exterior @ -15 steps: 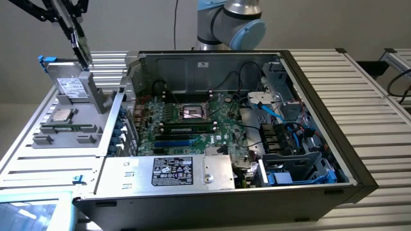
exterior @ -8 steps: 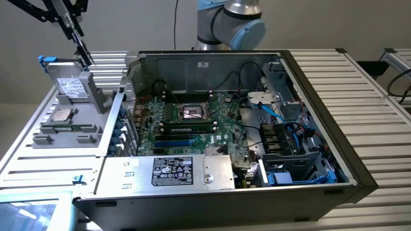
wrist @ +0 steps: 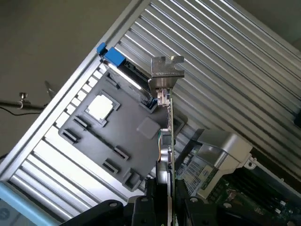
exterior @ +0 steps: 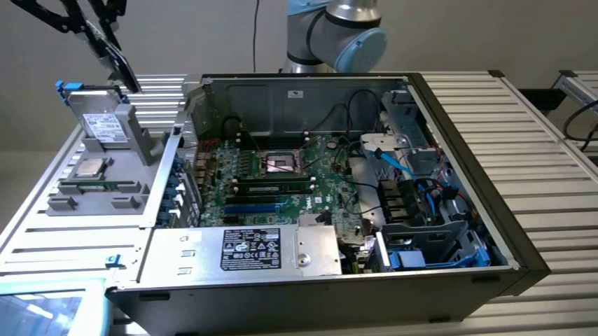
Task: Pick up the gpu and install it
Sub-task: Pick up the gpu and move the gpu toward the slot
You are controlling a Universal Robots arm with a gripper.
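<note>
Gripper (wrist: 168, 211) clamps gpu (wrist: 169, 120) edge-on; grey tray (wrist: 123, 141), processor chip (wrist: 100, 106) below.

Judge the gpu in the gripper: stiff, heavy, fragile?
Probably stiff: the gpu stands straight out of the gripper, no visible sag. Likely light, being a thin board. The metal bracket at its far end could lever it in the grip if bumped, so treat it as fragile.

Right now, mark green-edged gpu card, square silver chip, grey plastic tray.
green-edged gpu card (wrist: 170, 141), wrist view, board edge.
square silver chip (wrist: 100, 106), wrist view, top face.
grey plastic tray (wrist: 124, 125), wrist view, bare floor.
</note>
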